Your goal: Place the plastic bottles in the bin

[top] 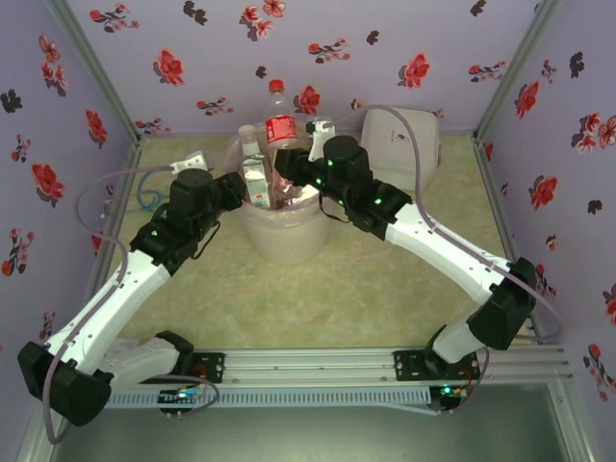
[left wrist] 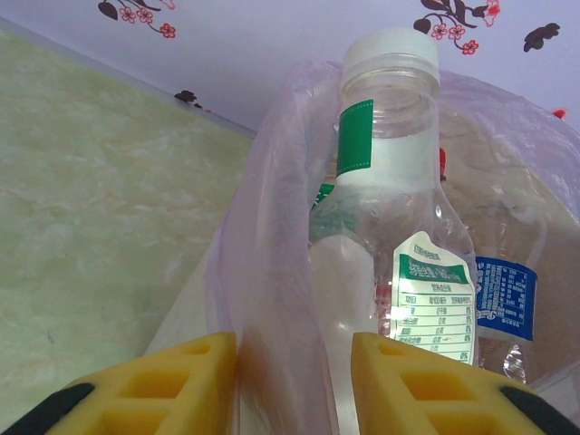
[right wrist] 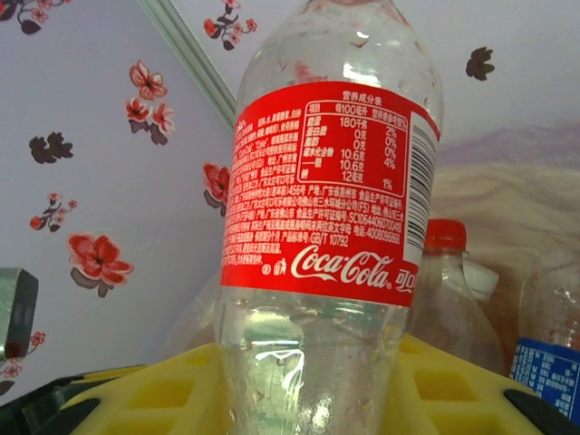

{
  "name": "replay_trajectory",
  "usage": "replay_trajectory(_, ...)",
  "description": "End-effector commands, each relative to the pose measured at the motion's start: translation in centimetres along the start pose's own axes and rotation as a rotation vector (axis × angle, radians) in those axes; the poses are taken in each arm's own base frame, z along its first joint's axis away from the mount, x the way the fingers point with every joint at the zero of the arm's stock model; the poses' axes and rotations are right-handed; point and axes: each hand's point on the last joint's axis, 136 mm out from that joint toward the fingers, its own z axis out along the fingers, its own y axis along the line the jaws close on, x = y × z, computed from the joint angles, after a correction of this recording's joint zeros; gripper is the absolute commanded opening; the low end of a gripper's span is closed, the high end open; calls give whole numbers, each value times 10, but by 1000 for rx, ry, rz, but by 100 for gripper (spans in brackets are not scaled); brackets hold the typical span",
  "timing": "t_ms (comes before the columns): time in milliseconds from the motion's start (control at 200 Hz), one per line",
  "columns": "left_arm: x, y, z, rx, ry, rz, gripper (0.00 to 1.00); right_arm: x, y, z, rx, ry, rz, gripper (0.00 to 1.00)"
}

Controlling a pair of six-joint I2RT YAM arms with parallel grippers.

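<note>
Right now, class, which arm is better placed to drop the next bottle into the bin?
Right. The right jaws grip the red-labelled bottle upright at the bin; the left jaws are apart by its liner.

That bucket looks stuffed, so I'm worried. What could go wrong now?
The whitish round bag-lined bin has bottles poking above its rim, so the clear red-labelled plastic bottle in the right tool might not settle and could topple out. The left tool is right by the thin pink plastic liner; snagging it might tug it loose or tip the bin.
</note>
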Motion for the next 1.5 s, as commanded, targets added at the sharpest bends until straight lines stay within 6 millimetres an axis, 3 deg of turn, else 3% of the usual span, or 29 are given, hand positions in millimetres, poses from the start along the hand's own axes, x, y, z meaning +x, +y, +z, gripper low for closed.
replay_trajectory(0,-4,-3,-6,6,-18,12,37,-20,8,-11,-3,-63,-38,48)
replay_trajectory(145,-10,-4,-10,4,-27,32,38,-32,3,-26,41,-98,-105,79)
replay_trajectory(245,-14,-4,-12,-6,-32,53,39,-40,1,-37,68,-123,-161,83)
replay_trajectory(385,-23,-9,-16,-8,-48,81,40,-47,0,-39,91,-136,-238,76)
replay_trajectory(510,-29,-14,-15,-6,-49,102,40,-47,6,-24,72,-125,-288,61)
replay_trajectory(700,-28,-14,-14,-8,-45,104,41,-20,2,-1,66,-34,-300,39)
replay_trajectory(885,-23,-10,-10,-18,-34,99,41,15,-14,9,93,39,-273,34)
replay_trajectory(1130,-20,-13,0,-13,-25,97,41,22,-13,21,86,54,-258,32)
replay_trajectory(1210,-22,-18,2,-2,-18,107,41,13,-8,13,73,34,-260,33)
replay_trajectory(1310,-34,-27,-4,21,-35,134,42,-17,-1,-11,81,-44,-292,35)
replay_trajectory(1420,-56,-37,-19,34,-70,182,50,-45,1,-42,112,-107,-332,40)
replay_trajectory(1495,-73,-38,-30,27,-95,218,58,-56,-8,-58,155,-133,-336,41)
